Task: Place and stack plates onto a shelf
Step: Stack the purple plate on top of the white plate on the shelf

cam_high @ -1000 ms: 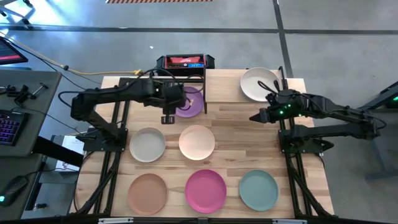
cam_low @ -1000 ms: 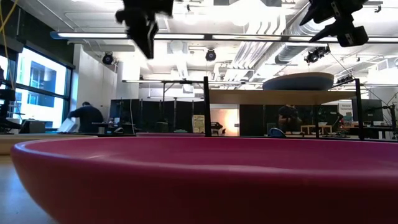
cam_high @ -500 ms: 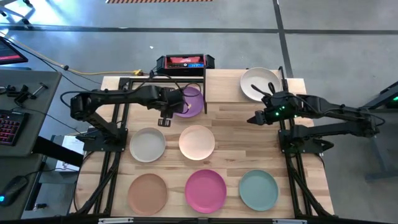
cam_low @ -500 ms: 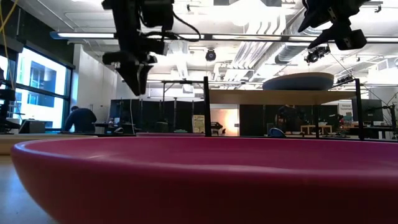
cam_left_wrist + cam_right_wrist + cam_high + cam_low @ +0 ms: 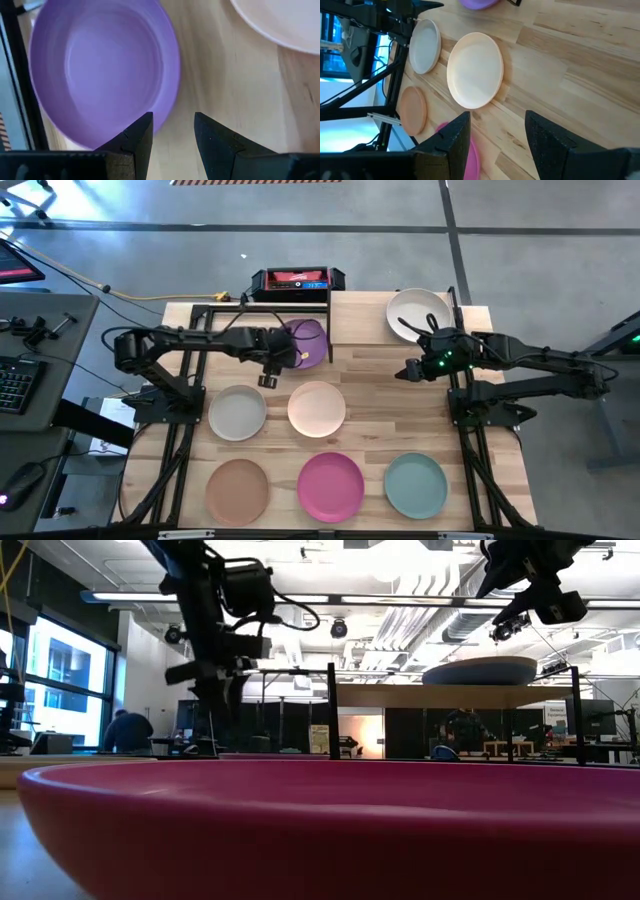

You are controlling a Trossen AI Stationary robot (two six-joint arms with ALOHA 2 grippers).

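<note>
- Tabletop (image 5: 365, 385): seven plates are seen from above; cream plate (image 5: 417, 314) sits at the far right corner, purple plate (image 5: 305, 342) just under the black shelf frame (image 5: 265, 307), the rest in two rows nearer.
- Purple plate is judged the target; the near rim should be straddled squarely and pinched before lifting, keeping clear of the frame post.
- Left hand (image 5: 172, 131) is held narrowly open, empty, at the purple plate's (image 5: 100, 70) rim; the high view also shows it there.
- Right hand (image 5: 495, 131) is parted, empty, held above the tabletop near the cream plate; peach plate (image 5: 475, 70) is ahead.
- Low view: magenta plate (image 5: 320, 830) blocks the tabletop; only arm height is shown.
</note>
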